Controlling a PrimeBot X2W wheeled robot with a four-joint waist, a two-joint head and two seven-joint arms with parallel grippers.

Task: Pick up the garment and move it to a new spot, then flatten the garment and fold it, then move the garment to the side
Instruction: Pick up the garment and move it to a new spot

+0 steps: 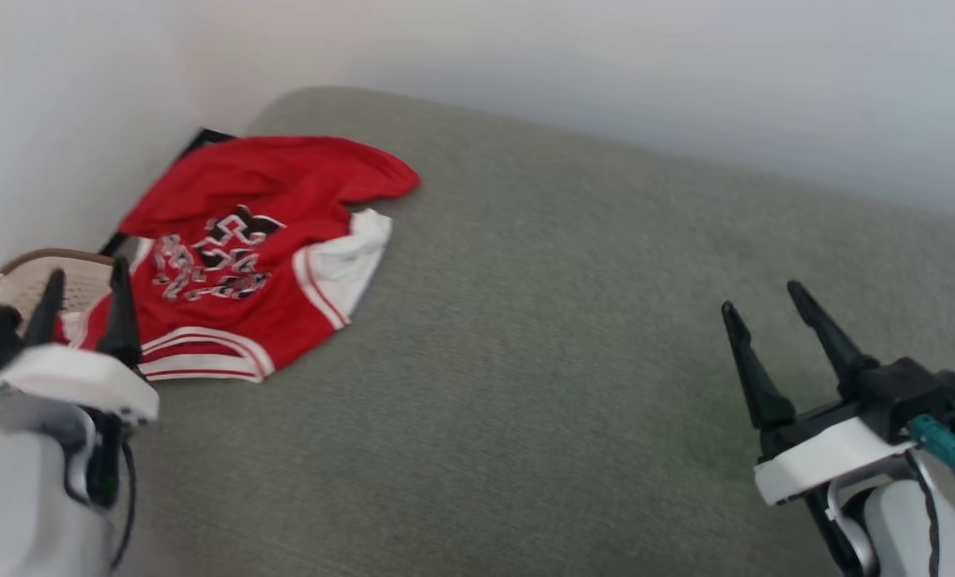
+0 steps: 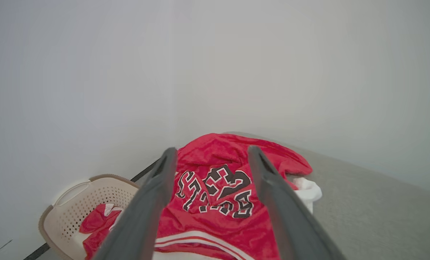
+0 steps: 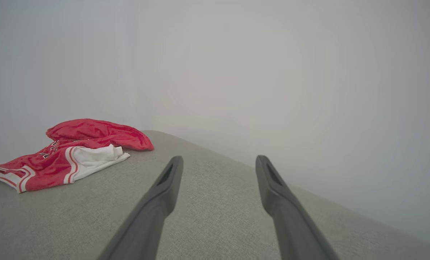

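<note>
Jaws of left gripper (image 1: 86,276) and right gripper (image 1: 759,295): both are standing wide, holding nothing. Red jersey shirt (image 1: 237,256), white sleeves, black lettering: is lying crumpled at grey fabric cushion (image 1: 566,361), far left corner. Judged: pickup, flattening, folding, side placement all pending.

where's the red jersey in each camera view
Head view: the garment lies upper left on the grey surface.
Left wrist view: garment lower centre, between the left gripper fingers.
Right wrist view: garment far left, mid-height.
Shared landmark: its white sleeve.
</note>
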